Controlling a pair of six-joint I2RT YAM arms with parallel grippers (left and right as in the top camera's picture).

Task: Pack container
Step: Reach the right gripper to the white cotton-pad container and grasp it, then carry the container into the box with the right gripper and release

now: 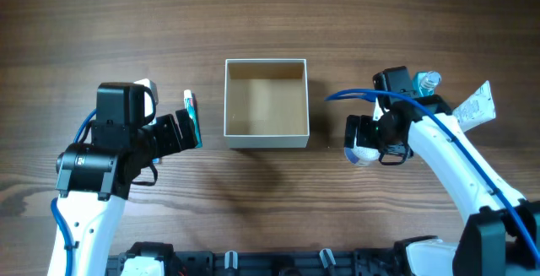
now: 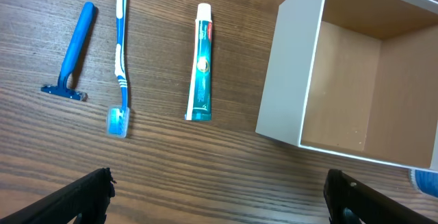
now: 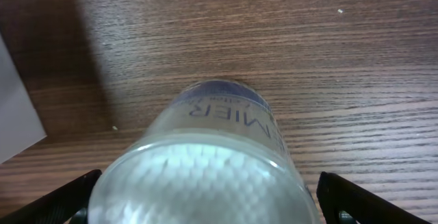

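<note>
- From above, the container sits in the middle of the wooden table, between the two arms. Its tan inside shows.
- The left gripper is near the box's left wall. A teal toothpaste tube peeks out just beside it.
- The right gripper is near the right wall, over a clear jar. Past that arm lie a small bottle and a white packet.
- In the left wrist view, the left fingers are spread wide and hold nothing. Ahead lie a blue razor, a toothbrush and the tube, side by side but apart. The box stands near the tube, not touching it.
- In the right wrist view, the jar fills the gap between the right fingers. They sit open on both sides and do not hold it yet. Little white sticks show inside. The jar hides much of the table. A white bit of the box shows at the left edge.
</note>
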